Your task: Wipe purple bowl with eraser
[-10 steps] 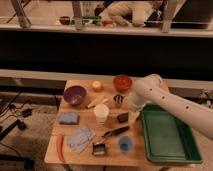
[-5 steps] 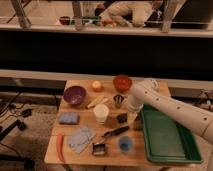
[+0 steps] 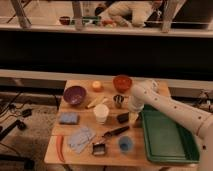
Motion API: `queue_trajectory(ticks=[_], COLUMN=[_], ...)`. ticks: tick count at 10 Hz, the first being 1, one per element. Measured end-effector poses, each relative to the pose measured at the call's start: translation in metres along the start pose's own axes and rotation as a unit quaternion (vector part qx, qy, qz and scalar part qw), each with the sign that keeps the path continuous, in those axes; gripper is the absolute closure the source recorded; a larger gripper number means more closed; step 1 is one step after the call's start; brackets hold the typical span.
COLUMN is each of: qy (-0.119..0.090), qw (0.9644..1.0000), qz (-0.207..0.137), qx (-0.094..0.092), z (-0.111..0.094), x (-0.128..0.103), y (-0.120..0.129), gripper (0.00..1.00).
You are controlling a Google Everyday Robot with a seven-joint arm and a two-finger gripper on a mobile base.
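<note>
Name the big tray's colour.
Green, clearest in the camera view; the tray lies beside the gripper, which is at the eraser.

your tool sits beside the eraser at the tray edge; white cup, metal cup and banana stand between it and the purple bowl.

The round, shallow, dark purple bowl sits upright at the far left of the wooden table, well apart from the small flat grey-black eraser block, which is just beside the gripper near mid-table.
</note>
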Motion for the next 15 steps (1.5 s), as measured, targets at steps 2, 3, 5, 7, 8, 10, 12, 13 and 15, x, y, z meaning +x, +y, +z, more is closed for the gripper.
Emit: queue_trajectory(ticks=[2, 3, 5, 7, 8, 10, 12, 13, 15], qy=[0.001, 0.002, 0.002, 0.0, -0.002, -0.006, -0.008, -0.007, -0.006], qw=[1.0, 1.0, 1.0, 0.9999, 0.9999, 0.9999, 0.9998, 0.9993, 0.9978], qz=[-0.002, -0.003, -0.003, -0.006, -0.008, -0.011, -0.012, -0.012, -0.013], qx=[-0.005, -0.006, -0.008, -0.009, -0.009, -0.005, 0.016, 0.034, 0.065], z=[0.004, 0.005, 0.007, 0.008, 0.007, 0.002, -0.02, -0.043, -0.088], x=[0.002, 0.003, 0.006, 0.008, 0.008, 0.01, 0.008, 0.006, 0.004], y=[-0.002, -0.003, -0.003, -0.003, -0.003, -0.002, -0.004, -0.006, -0.009], gripper=[0.2, 0.2, 0.34, 0.57, 0.67, 0.87, 0.99, 1.0, 1.0])
